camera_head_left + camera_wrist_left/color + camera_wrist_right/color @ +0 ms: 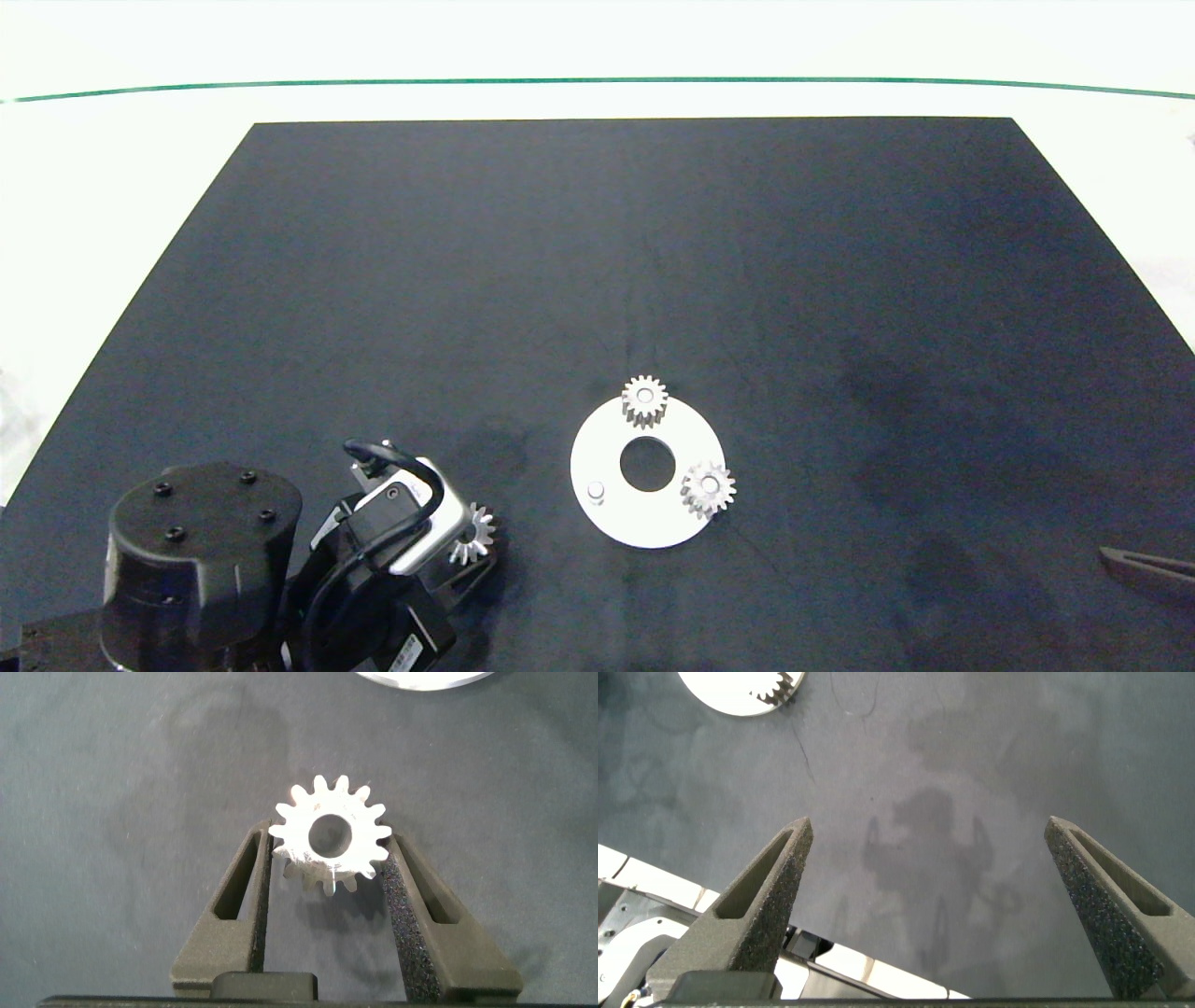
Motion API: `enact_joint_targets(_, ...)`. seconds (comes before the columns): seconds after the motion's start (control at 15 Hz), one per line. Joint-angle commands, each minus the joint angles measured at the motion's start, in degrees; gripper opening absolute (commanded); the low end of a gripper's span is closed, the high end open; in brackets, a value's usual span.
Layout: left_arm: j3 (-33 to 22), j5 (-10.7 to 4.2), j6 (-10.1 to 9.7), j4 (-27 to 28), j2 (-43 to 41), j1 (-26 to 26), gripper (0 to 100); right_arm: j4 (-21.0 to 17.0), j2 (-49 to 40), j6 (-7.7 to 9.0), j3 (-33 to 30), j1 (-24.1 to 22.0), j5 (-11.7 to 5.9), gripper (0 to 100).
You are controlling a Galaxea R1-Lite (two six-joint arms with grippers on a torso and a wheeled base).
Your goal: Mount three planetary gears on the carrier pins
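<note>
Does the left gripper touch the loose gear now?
Touching. In the left wrist view, the left gripper has both fingers pressed against the gear, with no gap on either side.

A black mat covers the white table; a thin green line runs along its far side.
</note>
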State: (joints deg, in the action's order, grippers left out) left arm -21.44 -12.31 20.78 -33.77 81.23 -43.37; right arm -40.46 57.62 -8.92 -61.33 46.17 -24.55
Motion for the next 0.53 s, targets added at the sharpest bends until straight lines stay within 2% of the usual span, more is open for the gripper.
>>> enact_joint_targets(0.07, -4.3, -0.78, 0.31, 5.4, 0.0, -1.9, 22, -0.5, -1.9, -0.04, -0.1, 0.2, -0.15, 100)
enact_joint_targets(0.2, -7.9, -2.63, 0.31, 11.3, 0.0, -4.7, 22, -0.5, -2.7, 0.05, -0.1, 0.2, -0.15, 100)
enact_joint_targets(0.4, -10.4, -4.47, 0.40, 12.4, 1.3, -5.3, 22, -1.2, -3.8, 0.05, -0.2, 0.2, -0.15, 100)
enact_joint_targets(0.47, -10.9, -6.06, 0.84, 12.4, 1.9, -6.1, 22, -1.6, -4.0, 0.05, -0.1, 0.2, -0.15, 100)
enact_joint_targets(0.53, -11.5, -6.23, 1.10, 12.4, 2.3, -6.5, 22, -1.6, -4.0, 0.05, -0.1, 0.2, -0.15, 100)
